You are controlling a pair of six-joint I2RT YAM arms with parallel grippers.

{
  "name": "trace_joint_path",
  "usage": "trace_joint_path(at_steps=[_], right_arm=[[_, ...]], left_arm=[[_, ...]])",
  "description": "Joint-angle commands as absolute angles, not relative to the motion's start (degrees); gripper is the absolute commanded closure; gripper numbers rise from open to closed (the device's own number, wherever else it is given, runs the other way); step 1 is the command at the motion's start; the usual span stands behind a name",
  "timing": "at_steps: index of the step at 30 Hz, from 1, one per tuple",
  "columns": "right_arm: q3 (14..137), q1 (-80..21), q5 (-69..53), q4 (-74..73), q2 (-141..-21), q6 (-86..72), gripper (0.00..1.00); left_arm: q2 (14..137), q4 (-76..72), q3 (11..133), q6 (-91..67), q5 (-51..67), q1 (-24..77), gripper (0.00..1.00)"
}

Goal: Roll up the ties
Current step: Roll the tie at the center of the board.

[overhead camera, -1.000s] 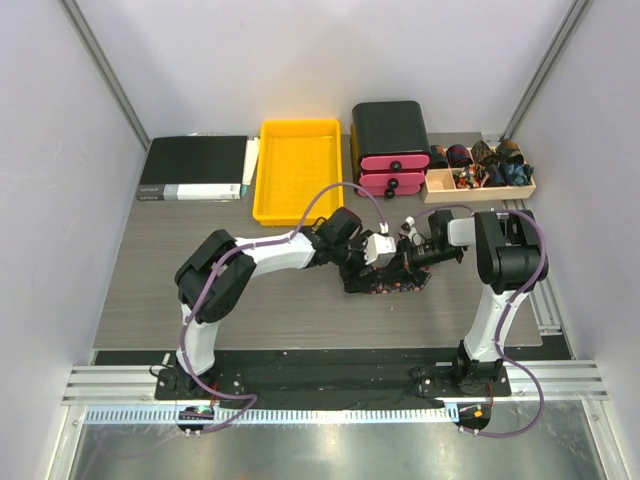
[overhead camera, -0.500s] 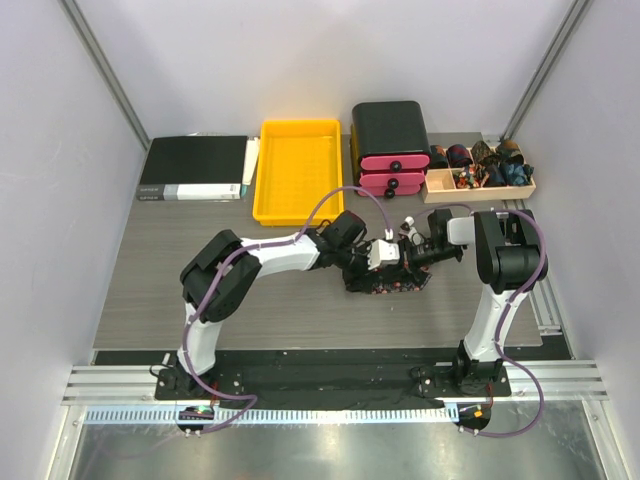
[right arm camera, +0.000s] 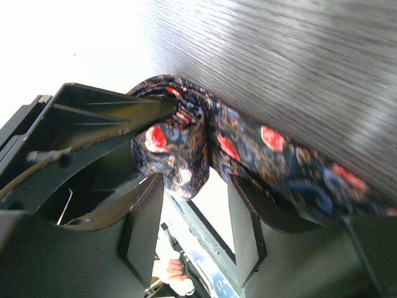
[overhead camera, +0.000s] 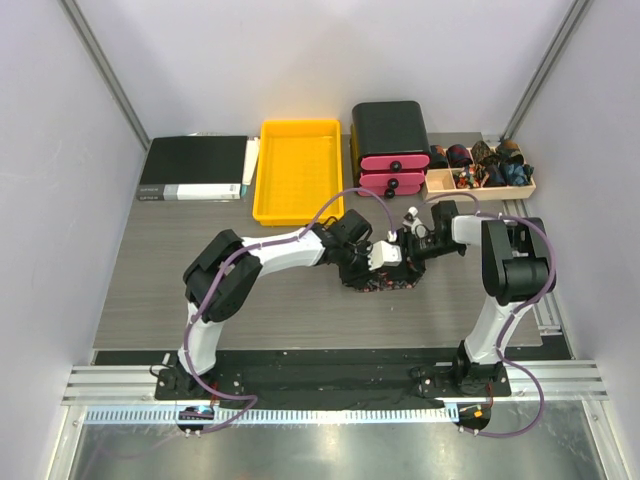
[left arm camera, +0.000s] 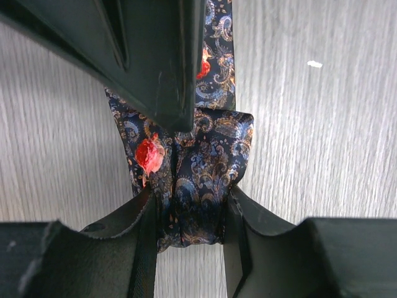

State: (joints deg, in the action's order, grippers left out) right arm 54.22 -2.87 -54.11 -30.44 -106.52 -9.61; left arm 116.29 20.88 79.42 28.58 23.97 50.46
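Clutter is confined to the far edge of the table [overhead camera: 140, 290]. A black binder [overhead camera: 195, 168] is laid flat at the left, with a yellow tray [overhead camera: 298, 170] set beside it. A black drawer unit [overhead camera: 390, 128] with pink fronts is placed next, and a wooden box [overhead camera: 480, 193] at the right. The box's contents are too small to be told apart from above.

At the middle of the table lies a dark tie [left arm camera: 208, 149] figured in red and orange. From above it is largely covered by the two wrists, so its full length cannot be traced.

In the left wrist view a bunched fold of the tie is pinched by the left gripper [left arm camera: 191, 197], with both fingers pressed into the cloth. The tie's farther stretch is partly cut off by a dark finger of the other arm.

The right gripper [right arm camera: 195, 183] is held with its jaws parted. A bulge of cloth is seen between them, with a bright gap left at one finger. The rest of the tie there is blurred and cut by the frame edge.
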Motion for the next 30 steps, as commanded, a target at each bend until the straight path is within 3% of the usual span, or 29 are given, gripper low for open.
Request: trace_joint_path(at_steps=[1, 13, 16, 17, 19, 24, 30], right_arm=[[54.3, -3.3, -55.7, -28.4, -103.1, -11.0, 0.48], [51.7, -9.0, -58.0, -18.5, -104.8, -18.5, 0.56], [51.9, -9.2, -55.9, -18.1, -106.6, -17.8, 0.79], [51.9, -9.1, -55.1, -18.5, -107.8, -17.5, 0.91], [51.8, -8.9, -52.5, -19.5, -108.8, -16.6, 0.99], [51.4, -8.2, -47.6, -22.1, -110.9, -14.4, 0.99], [52.9, -7.7, -43.4, -24.5, -113.5, -13.2, 0.99]], left_arm=[[118.6, 32.5, 80.4, 26.4, 16.7, 50.4, 0.73], [121.4, 34.5, 84.5, 26.2, 16.1, 50.4, 0.62], [121.2, 34.4, 84.5, 25.8, 16.3, 50.5, 0.59], [120.9, 34.1, 84.0, 25.8, 16.5, 50.5, 0.59], [119.6, 33.1, 83.1, 25.6, 17.0, 50.3, 0.56], [115.0, 29.5, 79.2, 25.0, 21.6, 48.8, 0.39], [107.1, 17.3, 70.9, 24.4, 26.7, 47.0, 0.27]])
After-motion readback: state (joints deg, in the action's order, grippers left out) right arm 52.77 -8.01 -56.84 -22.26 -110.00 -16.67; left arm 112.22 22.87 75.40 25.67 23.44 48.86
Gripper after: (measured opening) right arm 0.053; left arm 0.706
